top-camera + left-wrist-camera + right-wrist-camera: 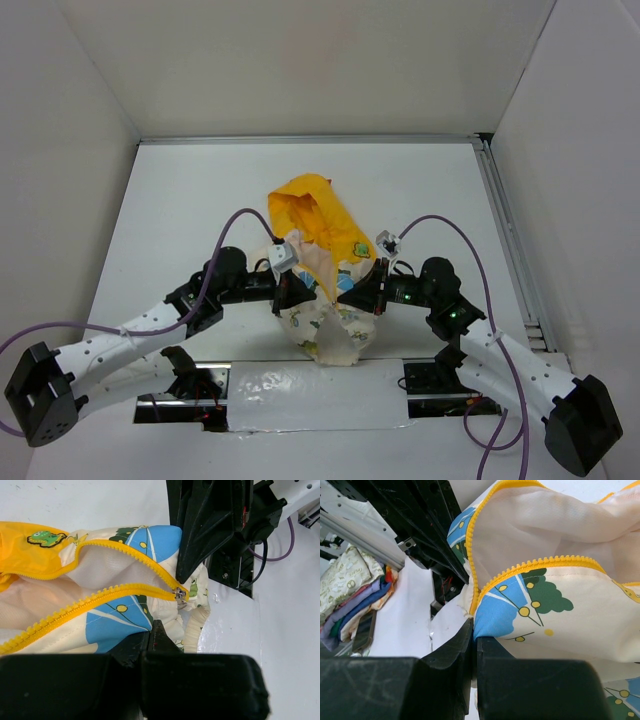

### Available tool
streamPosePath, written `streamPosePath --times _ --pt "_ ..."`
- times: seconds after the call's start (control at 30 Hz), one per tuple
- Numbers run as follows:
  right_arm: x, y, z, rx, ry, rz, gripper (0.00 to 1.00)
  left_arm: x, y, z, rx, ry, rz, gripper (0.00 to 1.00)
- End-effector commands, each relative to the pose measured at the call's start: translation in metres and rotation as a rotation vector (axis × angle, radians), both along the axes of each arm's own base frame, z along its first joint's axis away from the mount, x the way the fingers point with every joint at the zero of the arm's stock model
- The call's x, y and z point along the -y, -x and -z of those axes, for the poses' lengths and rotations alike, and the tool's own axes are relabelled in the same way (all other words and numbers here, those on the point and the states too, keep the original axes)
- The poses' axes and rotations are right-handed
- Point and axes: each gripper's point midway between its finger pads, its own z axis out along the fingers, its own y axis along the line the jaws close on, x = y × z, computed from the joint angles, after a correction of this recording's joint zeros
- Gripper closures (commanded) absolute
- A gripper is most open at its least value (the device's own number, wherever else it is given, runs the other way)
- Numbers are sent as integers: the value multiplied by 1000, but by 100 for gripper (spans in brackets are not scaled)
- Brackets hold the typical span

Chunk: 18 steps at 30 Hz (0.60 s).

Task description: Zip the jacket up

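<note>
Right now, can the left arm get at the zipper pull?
Probably not freely. The left fingers are shut on the jacket just below the zipper pull, and the right fingers crowd it from the other side.

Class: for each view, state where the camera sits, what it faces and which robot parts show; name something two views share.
Top external: above and behind, looking down at the table; both arms flank the jacket.
Left wrist: on left arm, facing the zipper slider; left end effector below, right end effector opposite.
Right wrist: on right arm, facing the zipper teeth; own fingers below.
Shared: wrist views both show teeth.
</note>
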Motion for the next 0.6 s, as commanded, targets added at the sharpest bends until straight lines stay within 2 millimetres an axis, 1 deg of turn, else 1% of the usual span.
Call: streamPosePath --times 0.0,0.07,0.17,0.27,0.37,0.57 --pt "0 -4 -12 53 -23 11 100 4 -3 -34 110 71 18 100" --pt "-1 -3 -14 58 -32 2 100 5 -2 -31 102 67 30 100" --pt "-2 -1 -19 72 -44 -15 100 6 -5 -27 87 54 19 100" --pt "-2 1 -20 80 -47 -24 100 8 -4 -24 88 52 29 100" --pt "-2 1 -20 80 -47 -25 100 8 -5 -24 83 50 25 100" --pt "-2 1 -23 83 -55 -25 100 8 2 -26 97 66 61 100"
